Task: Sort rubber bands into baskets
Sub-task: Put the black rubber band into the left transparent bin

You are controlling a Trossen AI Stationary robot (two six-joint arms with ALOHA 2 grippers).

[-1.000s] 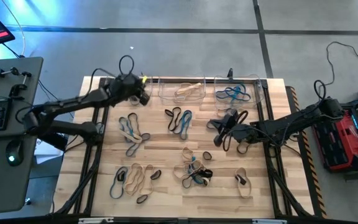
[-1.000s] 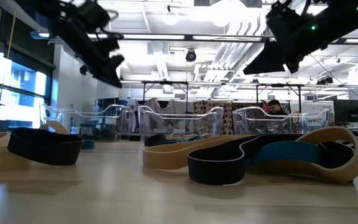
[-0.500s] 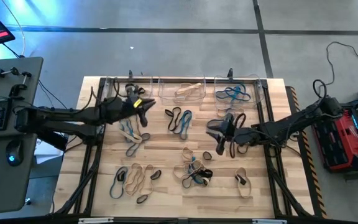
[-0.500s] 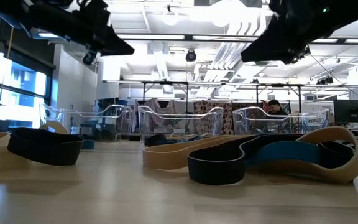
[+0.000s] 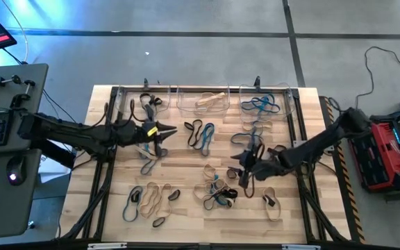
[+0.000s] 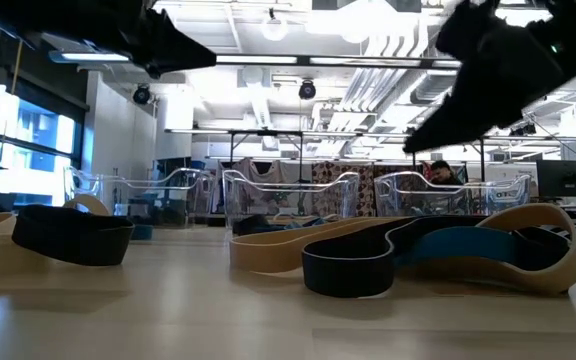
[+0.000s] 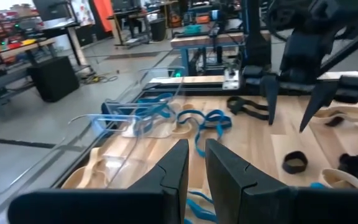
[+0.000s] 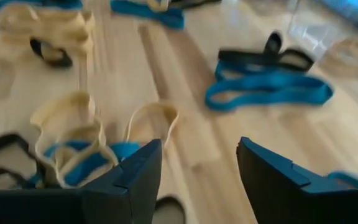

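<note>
Sorting is at an early stage, judging by how much material remains loose. Three small clear plastic rectangular baskets stand in a row along the upper edge of the light wooden slatted counter in the high view. The left basket holds a few black loops, the middle basket holds tan loops, and the right basket holds blue loops. Most of the thin floppy rubber bands in black, tan and blue still lie scattered in clusters across the centre and lower part of the frame.

The left end effector sits left of centre, over a blue and tan cluster; its fingers stand nearly closed with only a narrow gap, and nothing shows between them. The right end effector sits right of centre, released, fingers half open and empty, above a tan and blue tangle.

Remaining work, by estimate: nearly all loose clusters.
</note>
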